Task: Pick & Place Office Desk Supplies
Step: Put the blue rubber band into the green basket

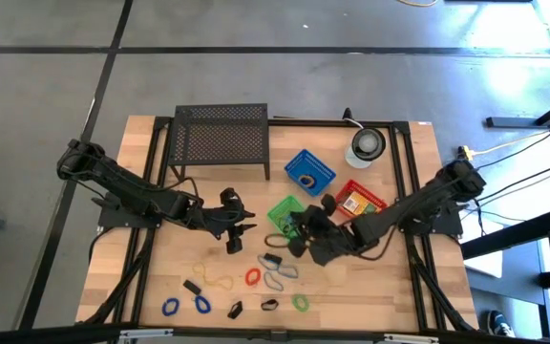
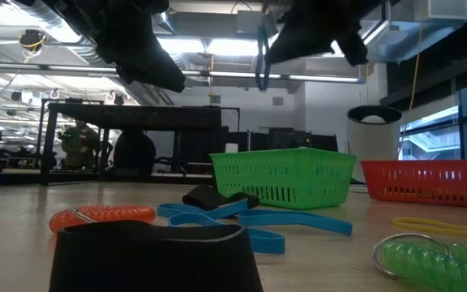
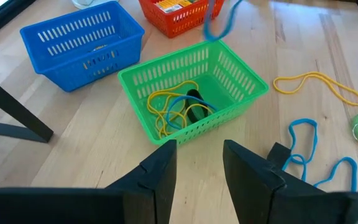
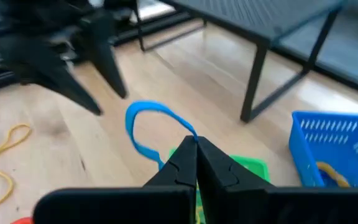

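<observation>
The right gripper [image 4: 196, 148] pinches a blue loop [image 4: 146, 128] above the green basket [image 3: 191, 99]; only the left wrist view shows yellow and blue bands inside. The left gripper [image 3: 199, 165] hangs nearby, parted, empty.

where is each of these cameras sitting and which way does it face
High view: above the table, looking straight down; both arms show, left gripper and right gripper.
Low view: at table-top height, looking level across to the room; both arms hang in from above, green basket mid-table.
Left wrist view: on the left arm, looking past its open fingers at the green basket.
Right wrist view: on the right arm, past its shut gripper pinching a blue loop.
Shared: all four show the green basket; the blue basket shows in three.
</observation>
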You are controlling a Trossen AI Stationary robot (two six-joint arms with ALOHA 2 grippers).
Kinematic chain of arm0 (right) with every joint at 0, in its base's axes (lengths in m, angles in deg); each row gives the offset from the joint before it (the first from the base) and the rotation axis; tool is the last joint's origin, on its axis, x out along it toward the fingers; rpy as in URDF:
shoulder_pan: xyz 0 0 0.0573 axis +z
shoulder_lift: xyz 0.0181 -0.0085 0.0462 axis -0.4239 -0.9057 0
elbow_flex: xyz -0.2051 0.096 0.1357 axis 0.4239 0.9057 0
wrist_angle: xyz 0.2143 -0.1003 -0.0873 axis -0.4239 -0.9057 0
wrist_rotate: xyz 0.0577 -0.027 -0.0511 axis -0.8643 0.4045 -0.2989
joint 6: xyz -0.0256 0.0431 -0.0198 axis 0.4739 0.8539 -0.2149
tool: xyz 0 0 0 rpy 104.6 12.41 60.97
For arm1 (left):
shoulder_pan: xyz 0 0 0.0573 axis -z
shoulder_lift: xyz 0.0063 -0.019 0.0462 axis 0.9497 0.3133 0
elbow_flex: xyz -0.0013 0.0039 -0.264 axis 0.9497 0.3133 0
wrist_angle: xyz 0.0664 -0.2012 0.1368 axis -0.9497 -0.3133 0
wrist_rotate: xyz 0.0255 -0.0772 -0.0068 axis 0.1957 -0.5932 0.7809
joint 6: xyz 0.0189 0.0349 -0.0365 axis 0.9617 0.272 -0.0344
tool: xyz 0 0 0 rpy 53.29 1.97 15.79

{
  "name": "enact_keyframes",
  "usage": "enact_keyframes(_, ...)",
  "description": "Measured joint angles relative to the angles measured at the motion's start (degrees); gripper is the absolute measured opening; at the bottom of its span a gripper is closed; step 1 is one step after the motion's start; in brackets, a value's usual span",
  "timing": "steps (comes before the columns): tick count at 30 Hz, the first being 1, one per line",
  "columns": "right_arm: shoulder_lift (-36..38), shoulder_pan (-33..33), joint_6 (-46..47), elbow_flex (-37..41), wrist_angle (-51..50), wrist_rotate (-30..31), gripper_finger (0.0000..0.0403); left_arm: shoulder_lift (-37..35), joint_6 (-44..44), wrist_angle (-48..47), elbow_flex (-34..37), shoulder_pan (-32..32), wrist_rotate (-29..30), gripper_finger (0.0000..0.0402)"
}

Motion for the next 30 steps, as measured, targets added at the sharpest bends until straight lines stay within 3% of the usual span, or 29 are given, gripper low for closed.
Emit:
enact_keyframes(17,-6.62,-6.47,8.89,-0.02,-3.12,-11.02,0.0002,0.0,-0.02,-0.03,0.0,0.0,-0.23,0.0125)
enact_keyframes(30,-10.64,-6.43,15.01,-0.02,-3.09,-12.91,0.0002,0.01,0.15,-0.07,0.0,0.0,-0.18,0.0125)
